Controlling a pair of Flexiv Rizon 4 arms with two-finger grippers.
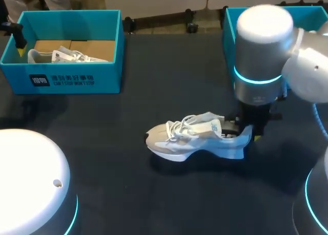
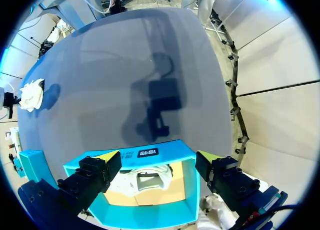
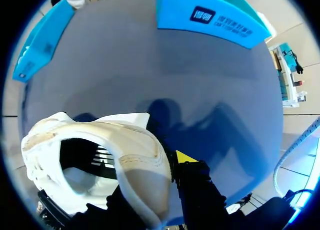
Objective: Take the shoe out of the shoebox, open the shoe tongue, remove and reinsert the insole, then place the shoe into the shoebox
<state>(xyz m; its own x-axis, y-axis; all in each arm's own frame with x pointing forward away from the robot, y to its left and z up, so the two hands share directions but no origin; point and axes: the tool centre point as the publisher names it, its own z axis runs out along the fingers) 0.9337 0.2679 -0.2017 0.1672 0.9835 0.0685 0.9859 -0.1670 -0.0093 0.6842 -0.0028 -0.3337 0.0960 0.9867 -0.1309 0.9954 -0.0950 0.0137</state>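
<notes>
Bare table (image 1: 174, 76) lies open between the shoe (image 1: 189, 137) and the left box (image 1: 107, 76); a gripper could pass there. My right arm (image 1: 259, 56) stands over the shoe's heel, blocking that side. In the box lies another shoe (image 1: 61, 56).

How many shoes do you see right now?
2. One shoe lies in the left box; the other shoe is above the table, heel in the right claw. The right box is mostly hidden, so more may be inside.

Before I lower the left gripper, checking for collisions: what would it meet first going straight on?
Probably the white sneaker in the open blue shoebox, straight ahead of the left gripper; depth is unclear.
</notes>
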